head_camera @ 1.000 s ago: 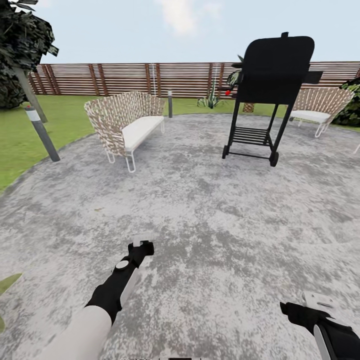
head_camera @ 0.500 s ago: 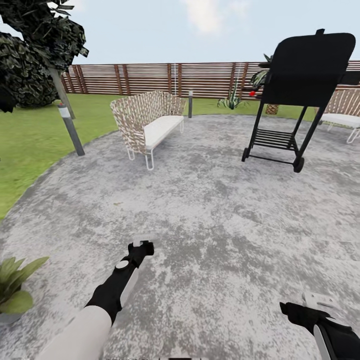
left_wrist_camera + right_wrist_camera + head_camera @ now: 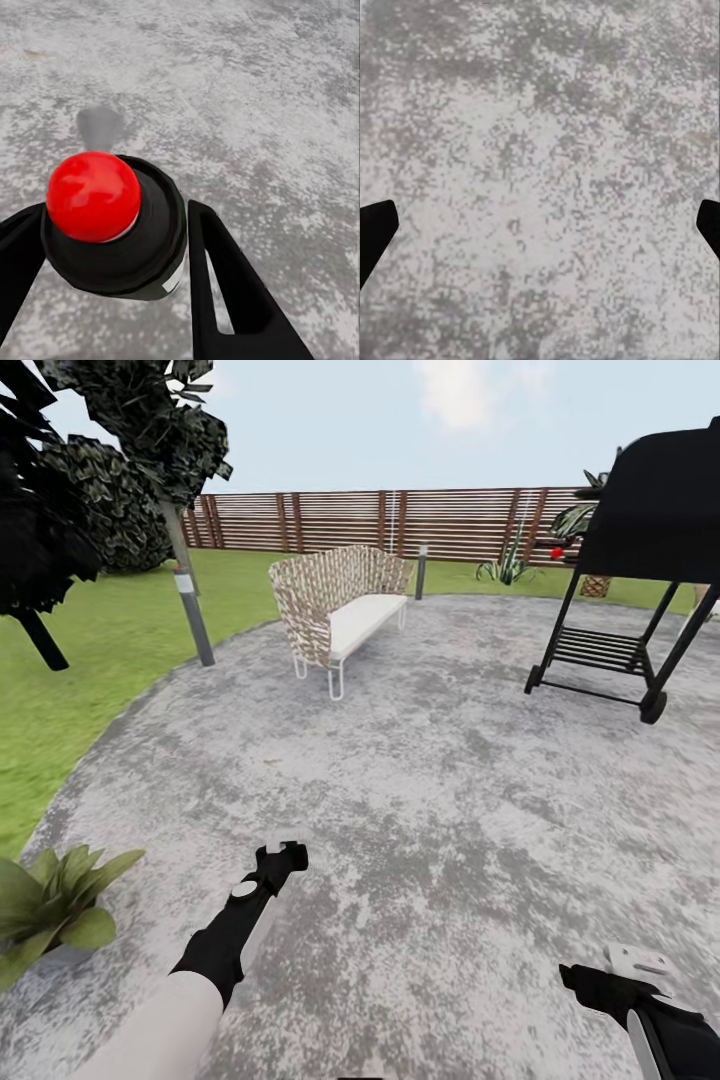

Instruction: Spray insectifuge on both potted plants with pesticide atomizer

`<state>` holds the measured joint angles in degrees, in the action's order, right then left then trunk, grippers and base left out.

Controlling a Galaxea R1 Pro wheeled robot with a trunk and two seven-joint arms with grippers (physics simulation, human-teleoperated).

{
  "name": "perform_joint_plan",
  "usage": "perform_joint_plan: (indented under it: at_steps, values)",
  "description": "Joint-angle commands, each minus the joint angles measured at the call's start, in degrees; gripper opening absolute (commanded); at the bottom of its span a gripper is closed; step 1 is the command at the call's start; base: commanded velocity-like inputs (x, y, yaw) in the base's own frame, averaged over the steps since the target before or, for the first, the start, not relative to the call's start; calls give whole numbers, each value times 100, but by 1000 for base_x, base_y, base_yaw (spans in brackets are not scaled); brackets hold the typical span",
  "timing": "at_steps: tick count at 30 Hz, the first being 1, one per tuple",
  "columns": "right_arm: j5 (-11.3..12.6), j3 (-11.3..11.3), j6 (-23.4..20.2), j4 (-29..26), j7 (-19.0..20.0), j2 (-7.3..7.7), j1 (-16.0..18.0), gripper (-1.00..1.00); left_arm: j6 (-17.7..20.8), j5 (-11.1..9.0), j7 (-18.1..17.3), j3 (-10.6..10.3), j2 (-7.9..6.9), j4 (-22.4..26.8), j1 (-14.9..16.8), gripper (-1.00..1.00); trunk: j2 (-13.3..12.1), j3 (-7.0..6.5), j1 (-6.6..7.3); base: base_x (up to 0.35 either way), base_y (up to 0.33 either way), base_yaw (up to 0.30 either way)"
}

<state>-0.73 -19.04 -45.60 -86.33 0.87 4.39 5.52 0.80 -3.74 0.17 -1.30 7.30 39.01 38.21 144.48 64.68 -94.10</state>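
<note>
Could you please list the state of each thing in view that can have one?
Atomizer: held between the left gripper's fingers, red cap toward the camera.
Left gripper: shut on the atomizer.
Right gripper: open, holding nothing.
Potted plant: upright at the patio's edge.
Grill: lid closed, standing on the patio.
Bench: unoccupied.

Red-capped pesticide atomizer (image 3: 120, 232) clamped; potted plant (image 3: 55, 900) on patio edge.

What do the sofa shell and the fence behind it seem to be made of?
The sofa shell looks like woven wicker or rattan: a tan criss-cross lattice, matte, on thin white legs, probably metal. The fence looks like brown stained wood: horizontal slats between upright posts.
</note>
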Motion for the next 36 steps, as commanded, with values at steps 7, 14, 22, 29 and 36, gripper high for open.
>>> perform_joint_plan:
  at_steps: [7,14,22,29,36]
  values:
    - [-6,-3,-28,-7,9,1,1,100,8,-39,1,-10,-1,1,3,-100,-8,-151,19,0,0,249]
    - [-6,-3,-28,-7,9,1,1,100,8,-39,5,-10,-1,1,3,-100,-17,-306,37,0,0,249]
    - [-6,-3,-28,-7,9,1,1,100,8,-39,1,-10,-1,1,3,-100,-28,-483,58,0,0,249]
    - [-6,-3,-28,-7,9,1,1,100,8,-39,1,-10,-1,1,3,-100,-37,-638,76,0,0,157]
    - [-6,-3,-28,-7,9,1,1,100,8,-39,1,-10,-1,1,3,-100,-47,-793,94,0,0,43]
